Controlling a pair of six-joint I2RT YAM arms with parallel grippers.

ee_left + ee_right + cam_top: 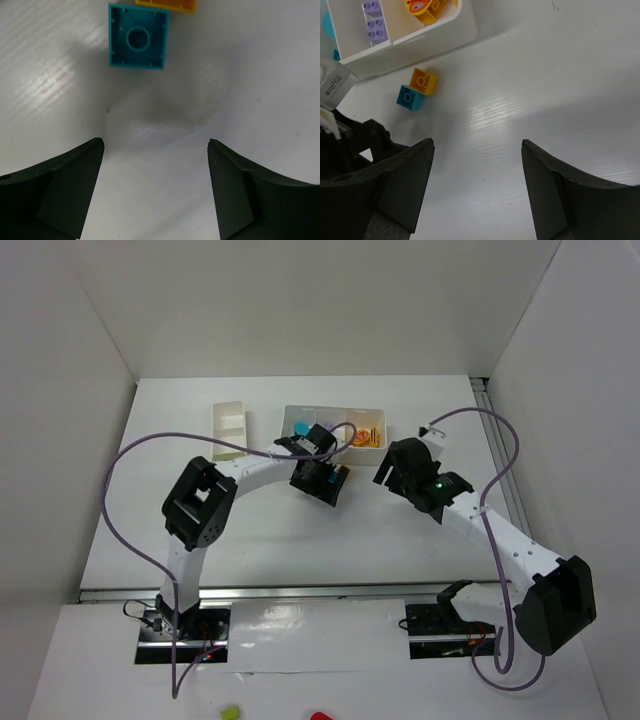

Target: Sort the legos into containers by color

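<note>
A teal lego [138, 37] lies hollow side up on the table, just beyond my left gripper [156, 145], whose fingers stand wide open with nothing between them. An orange lego [424, 81] touches the teal lego [410, 97] beside the long white container [445, 35]. That container holds purple legos [375, 22] in one compartment and a rounded yellow-orange piece [425, 10] in the end one. My right gripper [477, 145] hangs open over bare table to the right of the two loose legos. The smaller container [230, 427] sits at the back left.
My left arm's wrist [345, 150] reaches in close at the left of the right gripper. White walls enclose the table on three sides. A lime piece [230, 710] and a red piece [320, 716] lie on the near ledge behind the arm bases.
</note>
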